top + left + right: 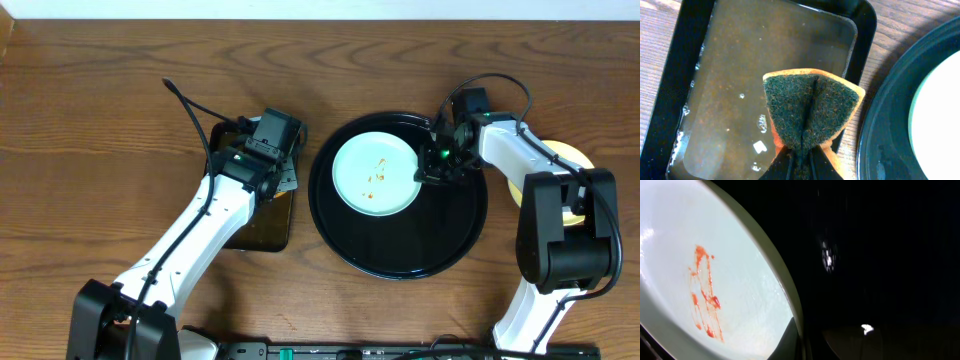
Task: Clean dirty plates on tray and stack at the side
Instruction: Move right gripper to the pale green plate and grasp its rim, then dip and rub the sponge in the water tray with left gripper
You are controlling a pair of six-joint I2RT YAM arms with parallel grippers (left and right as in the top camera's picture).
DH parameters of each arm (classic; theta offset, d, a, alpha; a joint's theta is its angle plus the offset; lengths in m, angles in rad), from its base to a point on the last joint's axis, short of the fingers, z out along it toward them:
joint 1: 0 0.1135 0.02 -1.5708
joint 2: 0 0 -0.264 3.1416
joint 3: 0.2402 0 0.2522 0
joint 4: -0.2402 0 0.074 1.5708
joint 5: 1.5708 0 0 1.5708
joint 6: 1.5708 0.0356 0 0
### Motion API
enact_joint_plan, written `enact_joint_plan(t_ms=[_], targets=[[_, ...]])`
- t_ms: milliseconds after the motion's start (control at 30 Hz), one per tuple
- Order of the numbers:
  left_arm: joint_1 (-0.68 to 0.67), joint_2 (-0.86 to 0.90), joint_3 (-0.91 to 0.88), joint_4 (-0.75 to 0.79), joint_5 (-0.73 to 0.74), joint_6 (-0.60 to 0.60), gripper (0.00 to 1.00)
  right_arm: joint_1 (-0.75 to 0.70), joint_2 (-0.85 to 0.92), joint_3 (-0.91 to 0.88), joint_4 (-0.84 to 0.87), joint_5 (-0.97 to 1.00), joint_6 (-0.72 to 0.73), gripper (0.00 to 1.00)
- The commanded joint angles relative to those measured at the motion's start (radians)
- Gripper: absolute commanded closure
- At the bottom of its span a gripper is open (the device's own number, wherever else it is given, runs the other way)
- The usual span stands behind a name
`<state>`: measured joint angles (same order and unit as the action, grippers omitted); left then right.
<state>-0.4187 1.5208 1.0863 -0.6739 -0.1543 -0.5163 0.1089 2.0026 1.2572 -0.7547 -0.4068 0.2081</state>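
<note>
The smeared mint plate [375, 172] lies at ten o'clock on the black tray [400, 255]. The right claw [437, 165] is at its three o'clock rim; whether it is clamped I cannot tell. The left claw [800, 157] pinches a sponge [810, 107] above a water-filled pan [687, 65].

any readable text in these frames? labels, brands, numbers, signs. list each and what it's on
No readable text in any view.
Nothing is printed on the plate, tray, sponge or rectangular tray.
The green mark on the bar at the table's front edge is too small to read.
</note>
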Motion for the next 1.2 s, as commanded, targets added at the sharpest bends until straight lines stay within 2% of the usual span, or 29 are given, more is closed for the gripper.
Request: enact_joint_plan(t_ms=[0,67,167,267,367,433,600,767,867,967,1167], targets=[[0.026,0.032,-0.005,0.004,-0.023,0.032,0.91,0.010,0.011,-0.009,-0.035,0.089,-0.038,0.99],[0.044,0.056,-0.005,0.010,-0.023,0.056,0.92,0.010,0.011,-0.009,-0.042,0.089,-0.054,0.99],[0.076,0.101,-0.005,0.037,-0.002,0.156,0.92,0.010,0.011,-0.009,-0.047,0.089,-0.060,0.99],[0.113,0.163,-0.005,0.072,0.156,0.337,0.92,0.011,0.011,-0.009,-0.046,0.089,-0.060,0.99],[0.152,0.227,-0.005,0.084,0.323,0.445,0.92,0.011,0.011,-0.009,-0.047,0.089,-0.061,0.99],[0.176,0.266,-0.005,0.087,0.379,0.483,0.92,0.011,0.011,-0.009,-0.047,0.089,-0.068,0.99],[0.246,0.341,-0.005,0.083,0.352,0.474,0.92,0.011,0.011,-0.009,-0.050,0.089,-0.068,0.99],[0.298,0.345,-0.005,0.077,0.181,0.259,0.93,0.011,0.011,-0.009,-0.050,0.089,-0.068,0.99],[0.302,0.345,-0.005,0.077,0.182,0.197,0.92,0.011,0.011,-0.009,-0.051,0.089,-0.068,0.99],[0.293,0.344,-0.005,0.077,0.256,0.242,0.93,0.011,0.011,-0.009,-0.054,0.089,-0.068,0.99],[0.281,0.307,0.000,0.082,0.250,0.281,0.93,0.011,0.011,-0.009,-0.053,0.089,-0.068,0.99]])
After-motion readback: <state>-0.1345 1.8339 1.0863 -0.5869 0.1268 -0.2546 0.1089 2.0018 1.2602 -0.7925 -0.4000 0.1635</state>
